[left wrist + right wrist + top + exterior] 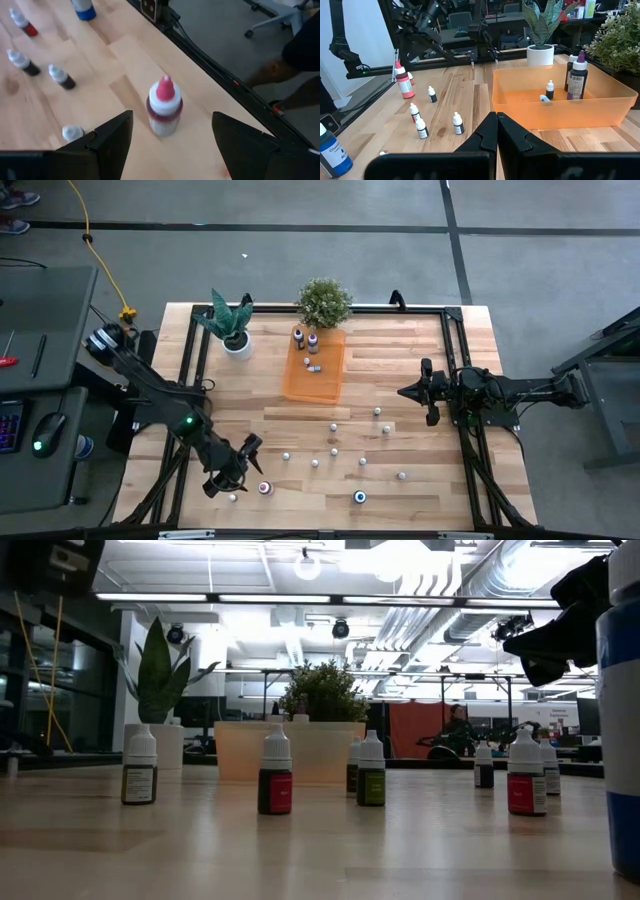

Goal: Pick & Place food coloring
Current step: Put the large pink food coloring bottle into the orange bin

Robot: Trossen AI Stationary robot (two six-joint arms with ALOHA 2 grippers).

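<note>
The left wrist view shows the red-capped, red-bodied plastic bottle (pixel 164 106) upright ahead of the left gripper's (pixel 172 142) parted jaws, untouched; right gripper (pixel 497 131) jaws together.

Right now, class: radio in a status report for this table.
Left gripper open, approaching red-capped bottle. Right gripper shut, waiting near orange tray. Nothing blocking.

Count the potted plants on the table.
2: a spiky-leaved plant beside the orange tray's far corner, and a bushy plant just behind that tray. None appears hidden.
</note>
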